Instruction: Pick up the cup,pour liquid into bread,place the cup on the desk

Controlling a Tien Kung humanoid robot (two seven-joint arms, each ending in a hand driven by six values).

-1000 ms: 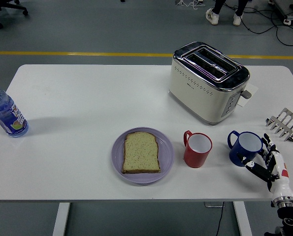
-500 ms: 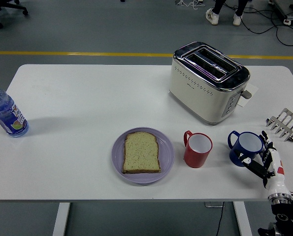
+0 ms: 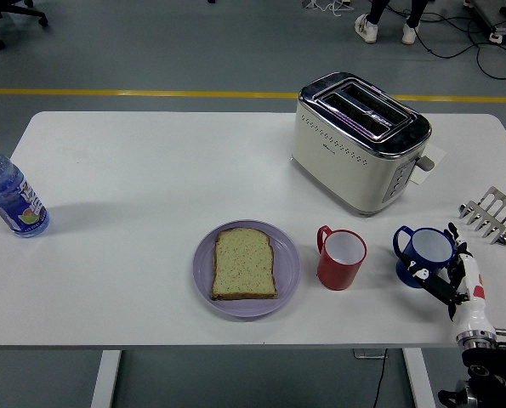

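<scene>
2 cups ahead: my right hand (image 3: 453, 278), fingers spread and holding nothing, sits just beside the blue cup (image 3: 423, 255). I judge it pre-grasp; next, wrap its body, then lift toward the bread (image 3: 244, 263).

Upright blue cup (image 3: 424, 255) right of bread slice (image 3: 244, 263) on plate (image 3: 287, 263).

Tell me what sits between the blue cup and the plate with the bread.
In the head view, the red cup stands between the blue cup and the purple plate holding the bread; the rest of that stretch is bare table.
</scene>
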